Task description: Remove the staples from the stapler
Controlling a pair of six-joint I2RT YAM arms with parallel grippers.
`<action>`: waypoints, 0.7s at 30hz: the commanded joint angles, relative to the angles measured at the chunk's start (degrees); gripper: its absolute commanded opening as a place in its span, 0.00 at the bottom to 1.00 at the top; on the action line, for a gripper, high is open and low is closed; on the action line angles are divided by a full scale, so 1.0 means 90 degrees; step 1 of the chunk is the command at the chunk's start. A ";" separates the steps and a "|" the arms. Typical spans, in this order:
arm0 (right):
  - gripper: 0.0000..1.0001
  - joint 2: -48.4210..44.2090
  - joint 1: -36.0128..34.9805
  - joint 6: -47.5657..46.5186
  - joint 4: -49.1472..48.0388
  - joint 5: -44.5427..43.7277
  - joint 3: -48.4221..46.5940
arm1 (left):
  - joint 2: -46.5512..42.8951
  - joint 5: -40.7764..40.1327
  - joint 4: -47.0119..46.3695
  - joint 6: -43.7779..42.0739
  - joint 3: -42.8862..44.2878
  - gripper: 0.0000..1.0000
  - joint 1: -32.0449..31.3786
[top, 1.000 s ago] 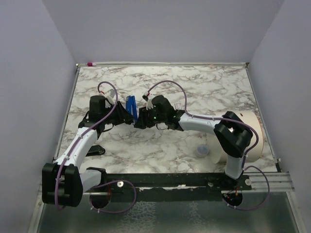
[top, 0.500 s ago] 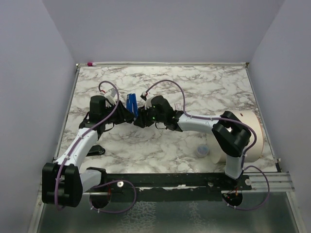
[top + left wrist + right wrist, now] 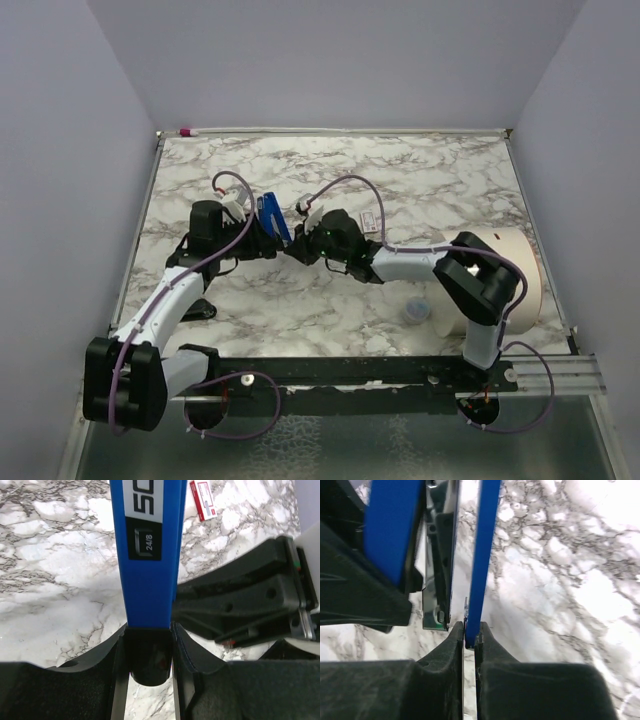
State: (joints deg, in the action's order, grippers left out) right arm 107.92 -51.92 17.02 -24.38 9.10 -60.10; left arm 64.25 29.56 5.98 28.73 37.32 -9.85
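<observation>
The stapler (image 3: 270,217) is blue with a black rear end and hangs above the marble between both arms. In the left wrist view its blue body (image 3: 147,570) bears a "24/8" mark. My left gripper (image 3: 147,632) is shut on the black rear end. In the right wrist view the stapler stands opened: a broad blue part (image 3: 395,525), a shiny metal channel (image 3: 437,580), and a thin blue part (image 3: 482,555). My right gripper (image 3: 470,630) is shut on the end of that thin blue part. The staples are hidden.
A small white piece with pink-red marks (image 3: 372,221) lies just behind the right arm. A cream cylinder (image 3: 520,275) and a small greyish cap (image 3: 417,310) sit at the right. A black object (image 3: 200,308) lies by the left arm.
My right gripper has closed onto the stapler's thin blue part. Both grippers and the stapler have shifted only slightly.
</observation>
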 commanded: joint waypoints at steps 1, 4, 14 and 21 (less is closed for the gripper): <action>0.01 -0.0382 0.0037 -0.1216 -0.1024 -0.0447 0.0296 | -0.0331 0.0493 -0.0026 -0.0399 0.0075 0.00 -0.0155; 0.01 -0.0557 0.0102 -0.1627 -0.1065 -0.0575 0.0557 | -0.0326 0.0319 0.0098 -0.0664 0.0107 0.00 -0.0150; 0.01 -0.0960 0.0333 -0.3527 -0.0872 -0.1144 0.1158 | -0.0259 -0.0205 0.0523 -0.1341 0.0239 0.00 -0.0163; 0.01 -0.1045 0.0426 -0.5129 -0.0831 -0.1326 0.1481 | -0.0211 -0.0429 -0.0033 -0.1286 -0.0056 0.00 -0.0175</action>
State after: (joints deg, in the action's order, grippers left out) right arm 100.42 -48.18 -15.44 -29.67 1.34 -48.36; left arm 62.37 31.57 10.59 17.08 37.47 -12.19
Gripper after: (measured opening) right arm 0.071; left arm 0.346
